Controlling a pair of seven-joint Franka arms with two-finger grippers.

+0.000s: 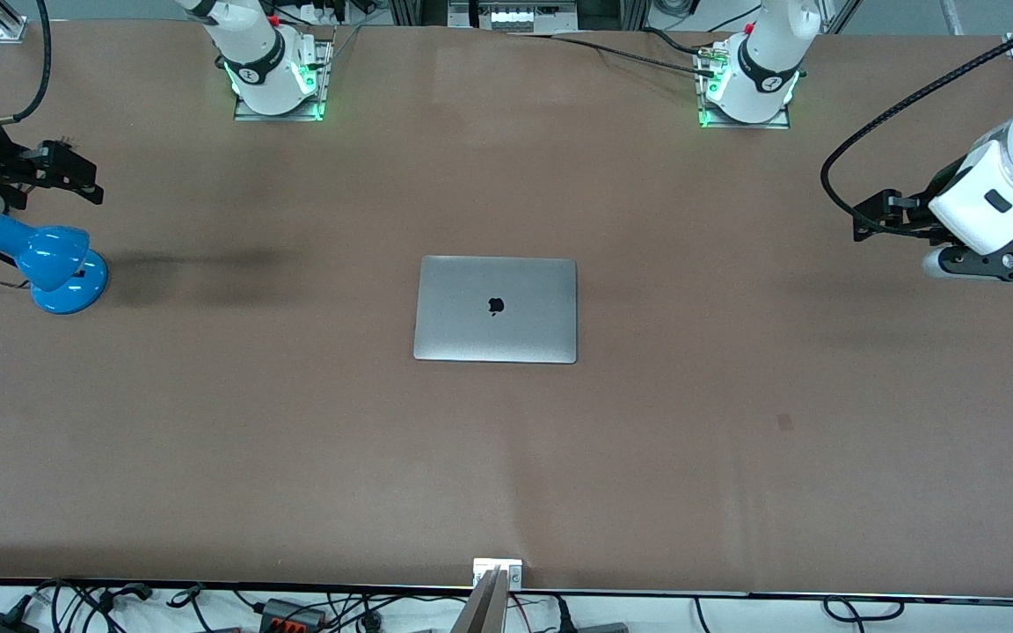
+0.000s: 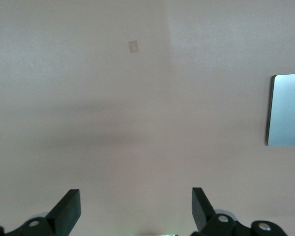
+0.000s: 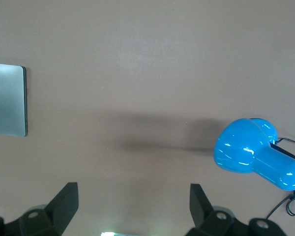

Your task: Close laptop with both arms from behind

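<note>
The silver-grey laptop [image 1: 495,309] lies shut and flat in the middle of the brown table, lid up with its black apple logo showing. One edge of it shows in the left wrist view [image 2: 287,109] and in the right wrist view [image 3: 7,100]. My left gripper [image 1: 878,216] hangs open and empty above the table toward the left arm's end, well apart from the laptop; it also shows in its wrist view [image 2: 136,206]. My right gripper [image 1: 76,174] hangs open and empty toward the right arm's end, near the lamp; it also shows in its wrist view [image 3: 134,204].
A blue desk lamp [image 1: 45,264] lies on the table at the right arm's end, seen too in the right wrist view [image 3: 255,155]. A small dark mark [image 1: 784,423] is on the table cover. Cables run along the table edge nearest the front camera.
</note>
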